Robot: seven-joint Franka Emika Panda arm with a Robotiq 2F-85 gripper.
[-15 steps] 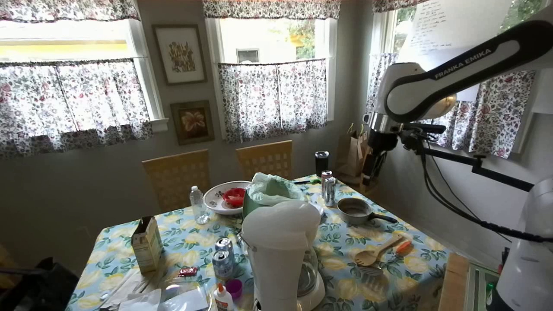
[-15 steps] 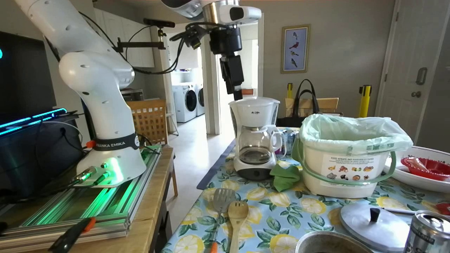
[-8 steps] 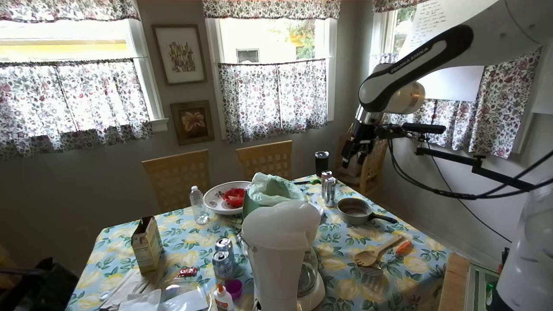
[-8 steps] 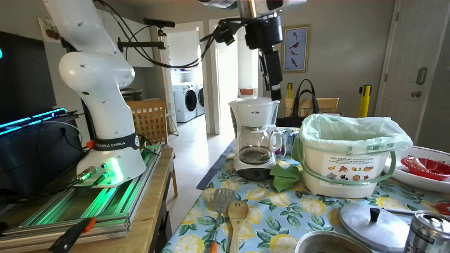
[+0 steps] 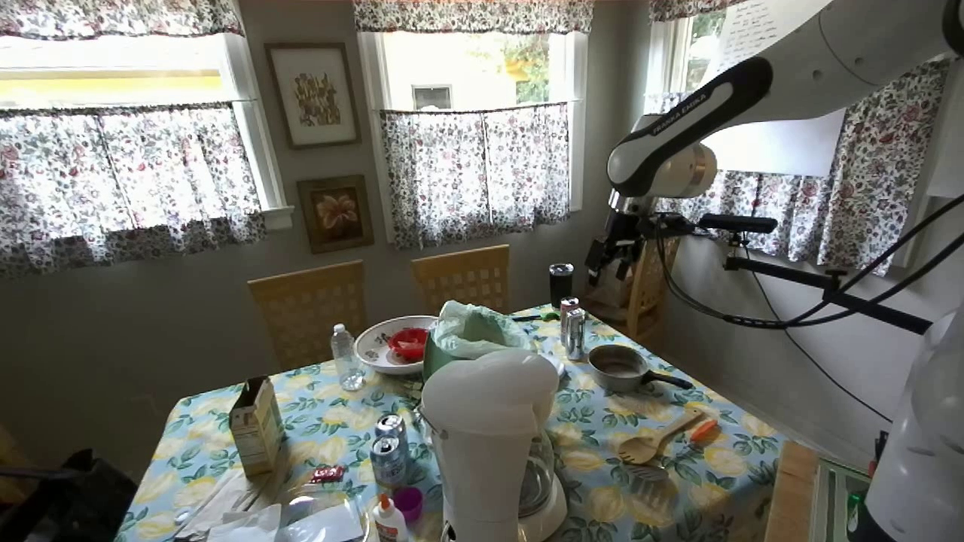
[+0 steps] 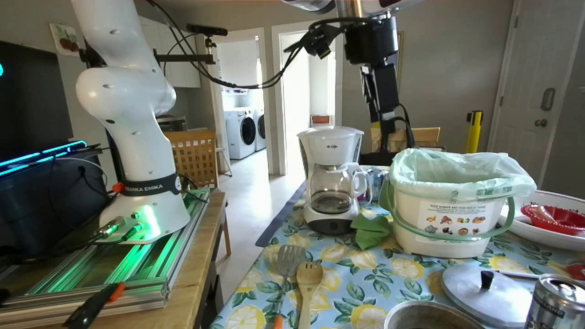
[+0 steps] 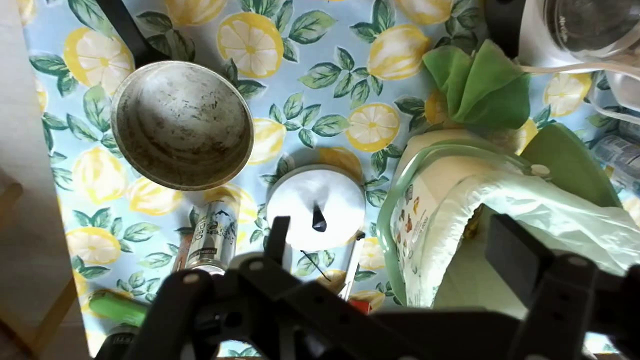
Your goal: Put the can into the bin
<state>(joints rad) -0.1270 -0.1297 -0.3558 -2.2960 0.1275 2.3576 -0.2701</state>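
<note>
one silver can, partly outside an exterior view

"FRANKA EMIKA" is printed on the robot arm and, partly hidden, on its collar. "Mr. Coffee" is borne by the coffee maker, "FOOD SCRAPS AND FOOD-SOILED PAPER" by the label on the bin. Lettering on the silver can is only partly legible.

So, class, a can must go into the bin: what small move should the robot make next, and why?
Probably shift the open, empty fingers toward the silver can before lowering: in the wrist view, it sits outside their gap, which shows the lid and bin.
</note>
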